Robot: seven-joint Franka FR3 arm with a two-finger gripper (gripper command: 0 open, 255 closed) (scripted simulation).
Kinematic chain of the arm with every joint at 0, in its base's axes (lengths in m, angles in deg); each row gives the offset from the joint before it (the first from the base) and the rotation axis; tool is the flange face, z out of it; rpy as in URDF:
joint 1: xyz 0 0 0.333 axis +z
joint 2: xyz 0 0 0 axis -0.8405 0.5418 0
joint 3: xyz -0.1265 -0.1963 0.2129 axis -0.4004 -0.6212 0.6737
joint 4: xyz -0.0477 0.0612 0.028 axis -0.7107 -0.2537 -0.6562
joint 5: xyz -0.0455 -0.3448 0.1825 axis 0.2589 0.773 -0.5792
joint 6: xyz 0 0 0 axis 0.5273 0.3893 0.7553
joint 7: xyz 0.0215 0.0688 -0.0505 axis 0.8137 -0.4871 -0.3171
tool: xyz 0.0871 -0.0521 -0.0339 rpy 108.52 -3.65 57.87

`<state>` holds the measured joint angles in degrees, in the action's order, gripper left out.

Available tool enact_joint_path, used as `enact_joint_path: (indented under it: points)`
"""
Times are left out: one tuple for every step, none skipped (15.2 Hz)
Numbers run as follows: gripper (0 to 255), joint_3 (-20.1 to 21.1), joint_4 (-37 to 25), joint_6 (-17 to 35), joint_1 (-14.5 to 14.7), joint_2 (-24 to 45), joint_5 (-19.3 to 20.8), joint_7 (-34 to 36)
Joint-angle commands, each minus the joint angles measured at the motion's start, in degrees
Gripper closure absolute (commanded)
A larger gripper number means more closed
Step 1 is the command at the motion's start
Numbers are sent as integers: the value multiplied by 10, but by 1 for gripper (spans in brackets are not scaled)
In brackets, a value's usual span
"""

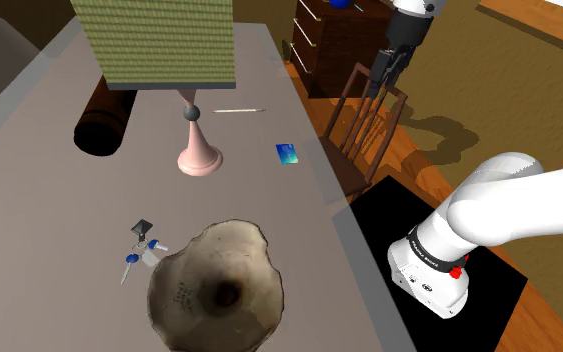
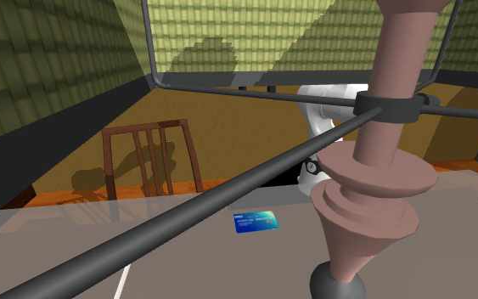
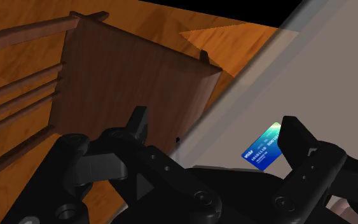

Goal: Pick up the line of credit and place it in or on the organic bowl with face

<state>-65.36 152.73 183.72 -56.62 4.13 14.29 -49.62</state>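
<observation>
While your gripper (image 1: 384, 68) hangs open and empty above the chair (image 1: 364, 125) at the shoulder view's upper right, the card (image 1: 288, 154) lies flat near the table (image 1: 49, 200) edge, toward the lower left of it. You likely need to shift that way; the bowl (image 1: 216, 290) sits at bottom centre.

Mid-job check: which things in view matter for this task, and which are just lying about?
For the job: card, bowl, gripper, open.
Lying about: lamp, keys, dark cylinder, stick, chair.
</observation>
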Motion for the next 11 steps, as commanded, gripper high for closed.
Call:
enact_joint_path:
  points:
    - [0,0,0,0,0,0,0,0]
    - [0,12,9,12,0,6,-9,25]
    - [0,24,17,24,-1,13,-19,49]
    - [0,36,24,36,-1,21,-29,74]
    - [0,48,30,49,-1,30,-38,98]
    - [0,59,35,62,-1,40,-47,122]
    - [0,71,39,75,0,52,-56,146]
    - [0,82,43,89,0,64,-65,170]
    - [0,94,45,103,0,78,-74,193]
    - [0,105,46,118,0,93,-82,217]
    - [0,116,46,132,0,109,-90,240]
